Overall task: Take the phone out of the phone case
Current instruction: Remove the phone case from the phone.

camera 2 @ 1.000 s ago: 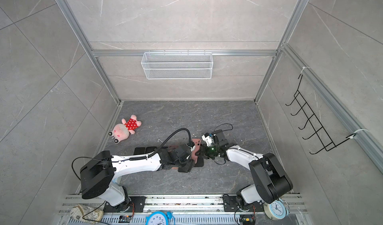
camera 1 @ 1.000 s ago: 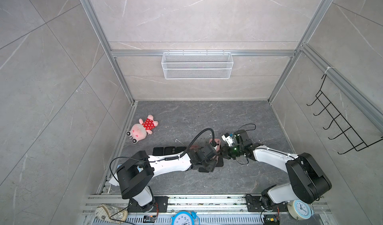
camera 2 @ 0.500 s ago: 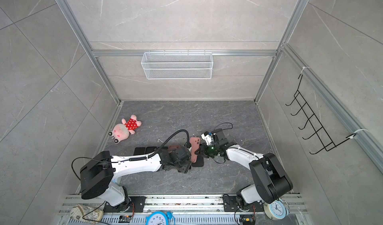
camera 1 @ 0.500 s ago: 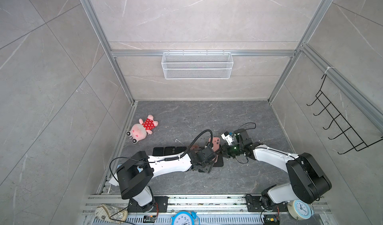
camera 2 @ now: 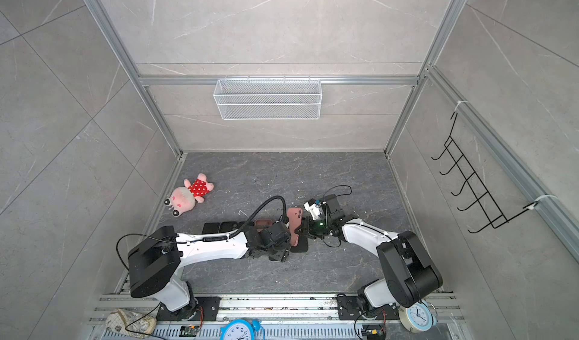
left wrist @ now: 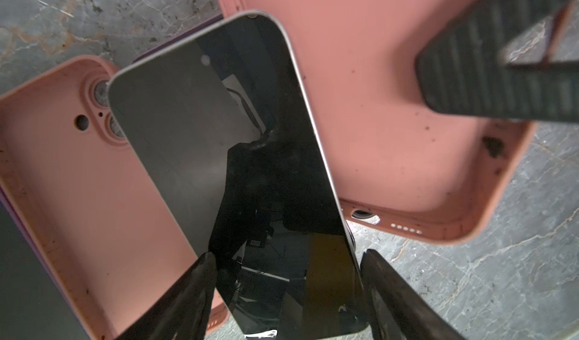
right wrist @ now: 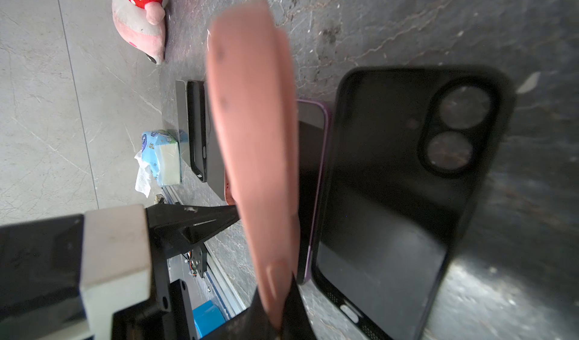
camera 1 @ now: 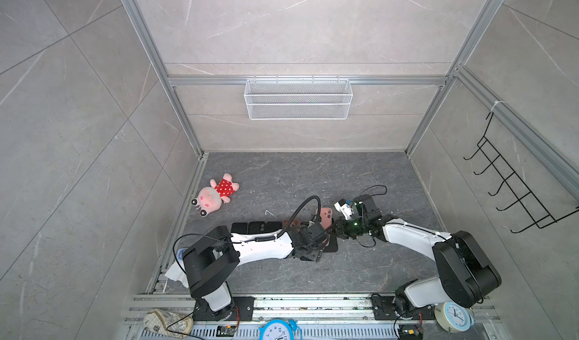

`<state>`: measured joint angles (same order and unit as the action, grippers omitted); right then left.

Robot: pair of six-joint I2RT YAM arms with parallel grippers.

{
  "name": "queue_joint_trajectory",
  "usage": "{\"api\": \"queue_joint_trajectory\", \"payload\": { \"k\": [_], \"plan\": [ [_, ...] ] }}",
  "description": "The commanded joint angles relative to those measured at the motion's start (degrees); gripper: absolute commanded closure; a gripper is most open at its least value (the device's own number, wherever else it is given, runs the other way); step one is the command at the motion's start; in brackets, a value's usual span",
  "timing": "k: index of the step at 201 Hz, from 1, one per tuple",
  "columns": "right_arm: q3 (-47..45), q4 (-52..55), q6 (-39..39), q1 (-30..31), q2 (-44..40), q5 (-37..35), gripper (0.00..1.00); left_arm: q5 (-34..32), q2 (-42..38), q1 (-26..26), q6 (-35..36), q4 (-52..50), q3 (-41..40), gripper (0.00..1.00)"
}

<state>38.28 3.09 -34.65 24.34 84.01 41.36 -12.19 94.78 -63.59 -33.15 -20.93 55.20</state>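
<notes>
blue clock (camera 1: 277,330): it stands at the near rail, and a white clock (camera 1: 454,318) stands at the rail's right end.
left gripper (left wrist: 285,260): the fingers are spread, one at each long edge of the phone's near end. I cannot tell if they press it or only stand beside it.
phone (left wrist: 235,134): it is out of the case, with the dark screen up and tilted. It is over the second pink case and just beside the held one. In both top views the left wrist hides it.
right gripper (right wrist: 279,297): the fingers are pressed together on one wall of the phone case.
phone case (left wrist: 376,103): it is pink and tilted up, and its bare inside holds nothing. Its back shows in a top view (camera 1: 326,216).
second pink case (left wrist: 78,181): it lies open side up with nothing in it.
black case (right wrist: 391,181): it lies flat on the grey floor (camera 1: 313,178), and the floor shows through its lens holes.
purple case (right wrist: 313,153): it lies between the black case and the held one, with a phone in it, screen up.
dark row (camera 1: 257,227): these flat pieces are phones or cases; I cannot tell which.
plush toy (camera 1: 216,194): it lies farther back, near the left wall.
wire basket (camera 1: 297,98): it hangs on the back wall, and only the wall shows through its mesh.
</notes>
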Motion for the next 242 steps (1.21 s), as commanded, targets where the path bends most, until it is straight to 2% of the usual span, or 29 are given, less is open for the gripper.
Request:
{"api": "queue_joint_trajectory", "payload": {
  "k": [1,58,109,159,242],
  "plan": [
    [1.69,0.6,1.59,0.01,0.84,1.09,1.0,-3.29,0.99,0.58,-1.94,-1.29,0.87,0.25],
    [1.93,0.64,2.06,-0.08,2.18,0.99,1.0,-5.31,0.64,0.65,-2.61,-3.15,1.14,0.24],
    [2.15,1.39,2.89,-0.26,2.69,0.86,1.0,-1.07,-1.47,1.55,-1.94,0.67,-1.23,0.22],
    [2.32,1.49,3.08,-0.34,3.4,0.87,1.0,-1.87,-1.6,2.31,-2.48,0.09,-1.98,0.18],
    [2.41,2.01,3.72,-0.34,3.43,0.91,1.0,3.04,-0.09,3.65,-3.09,2.55,-2.97,0.18]
  ]
}}
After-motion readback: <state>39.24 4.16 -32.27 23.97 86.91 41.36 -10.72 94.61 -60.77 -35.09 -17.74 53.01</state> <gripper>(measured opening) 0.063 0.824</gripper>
